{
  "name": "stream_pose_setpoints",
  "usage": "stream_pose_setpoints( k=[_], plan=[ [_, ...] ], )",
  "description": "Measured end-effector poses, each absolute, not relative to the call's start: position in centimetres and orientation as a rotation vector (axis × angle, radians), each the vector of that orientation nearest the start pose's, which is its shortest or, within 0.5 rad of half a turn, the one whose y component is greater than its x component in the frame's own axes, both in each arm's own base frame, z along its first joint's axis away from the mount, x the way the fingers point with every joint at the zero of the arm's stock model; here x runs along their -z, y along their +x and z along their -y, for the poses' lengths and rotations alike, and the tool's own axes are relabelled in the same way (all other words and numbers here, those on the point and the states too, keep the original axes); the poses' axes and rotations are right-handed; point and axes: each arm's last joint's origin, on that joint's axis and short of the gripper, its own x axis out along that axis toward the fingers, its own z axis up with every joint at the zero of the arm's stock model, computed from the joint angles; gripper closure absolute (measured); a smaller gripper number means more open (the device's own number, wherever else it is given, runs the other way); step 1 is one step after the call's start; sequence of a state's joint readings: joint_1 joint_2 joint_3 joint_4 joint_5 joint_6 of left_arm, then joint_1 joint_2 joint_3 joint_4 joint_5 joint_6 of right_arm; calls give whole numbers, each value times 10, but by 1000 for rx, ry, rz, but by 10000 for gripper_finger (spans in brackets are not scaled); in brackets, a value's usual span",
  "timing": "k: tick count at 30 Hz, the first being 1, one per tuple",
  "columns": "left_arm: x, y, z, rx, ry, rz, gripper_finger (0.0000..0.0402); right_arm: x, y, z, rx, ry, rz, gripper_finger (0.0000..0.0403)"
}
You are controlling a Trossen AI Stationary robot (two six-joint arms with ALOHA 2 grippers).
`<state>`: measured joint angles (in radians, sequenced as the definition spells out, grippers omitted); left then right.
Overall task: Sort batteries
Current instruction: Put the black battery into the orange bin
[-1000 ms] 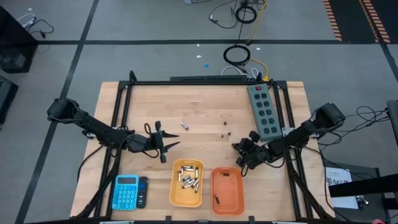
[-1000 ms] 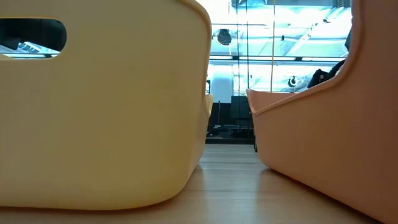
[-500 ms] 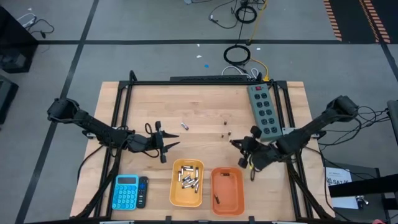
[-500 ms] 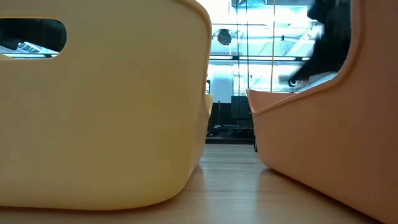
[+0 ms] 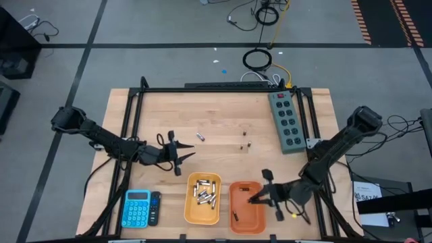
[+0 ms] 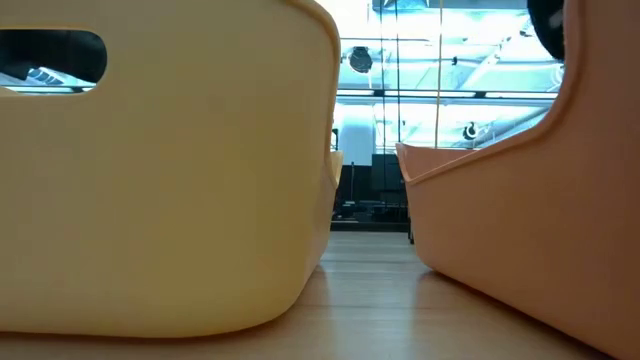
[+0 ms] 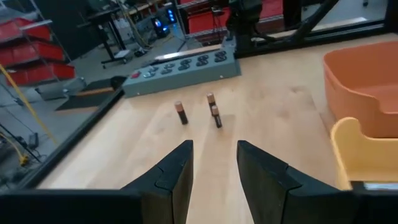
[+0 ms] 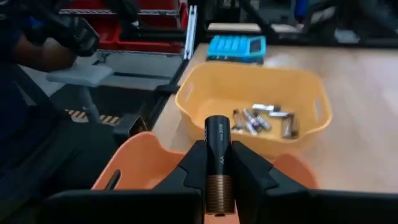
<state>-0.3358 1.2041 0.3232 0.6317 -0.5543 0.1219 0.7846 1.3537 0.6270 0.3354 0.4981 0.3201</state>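
My right gripper (image 5: 253,200) hovers over the orange bin (image 5: 258,214), shut on a dark battery (image 8: 218,155) with a copper end. Two dark batteries lie in that bin. The yellow bin (image 5: 192,210) beside it holds several silvery batteries (image 8: 261,119). My left gripper (image 5: 179,160) stands open above the table's left middle, touching nothing. Ahead of it, most of the loose batteries (image 7: 181,112) (image 7: 214,112) stand upright on the wood. My right gripper pinches the dark battery between its two fingers, gripping the black body just above the copper band (image 8: 218,167). The battery lies along the fingers, its black end (image 8: 217,127) sticking out ahead. The fingers come from the table's right, slanting slightly down. The battery hangs clear above the orange bin.
A grey power strip (image 5: 285,121) lies at the far right of the table. A blue calculator (image 5: 137,208) sits at the near left corner. The low view is filled by the yellow bin's wall (image 6: 160,170) and the orange bin's wall (image 6: 520,230).
My right gripper has swung from the table's right middle, near the power strip, toward the near edge, and now hangs over the orange bin. It has turned about on the way and now points toward the table's left.
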Motion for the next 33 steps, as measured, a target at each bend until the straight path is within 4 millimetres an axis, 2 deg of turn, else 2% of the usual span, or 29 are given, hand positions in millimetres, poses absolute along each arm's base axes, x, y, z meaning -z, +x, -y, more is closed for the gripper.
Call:
stream_pose_setpoints(
  k=[6, 10, 15, 22, 26, 33],
  plan=[
    [-180, 213, 48, -246, 273, -214, 267, -175, 213, -189, -132, 141, -437, 369],
    [-182, 215, 41, -273, 307, -209, 267, -165, 217, -190, -91, 197, -450, 363],
    [-183, 217, 35, -252, 327, -203, 267, -166, 218, -188, -8, 229, -409, 355],
    [-185, 219, 29, -236, 331, -182, 267, -167, 218, -188, 12, 270, -392, 316],
    [-187, 219, 28, -216, 334, -159, 267, -168, 219, -188, 45, 265, -373, 307],
    [-187, 220, 28, -196, 347, -153, 267, -173, 214, -173, 293, 149, -300, 305]
  ],
)
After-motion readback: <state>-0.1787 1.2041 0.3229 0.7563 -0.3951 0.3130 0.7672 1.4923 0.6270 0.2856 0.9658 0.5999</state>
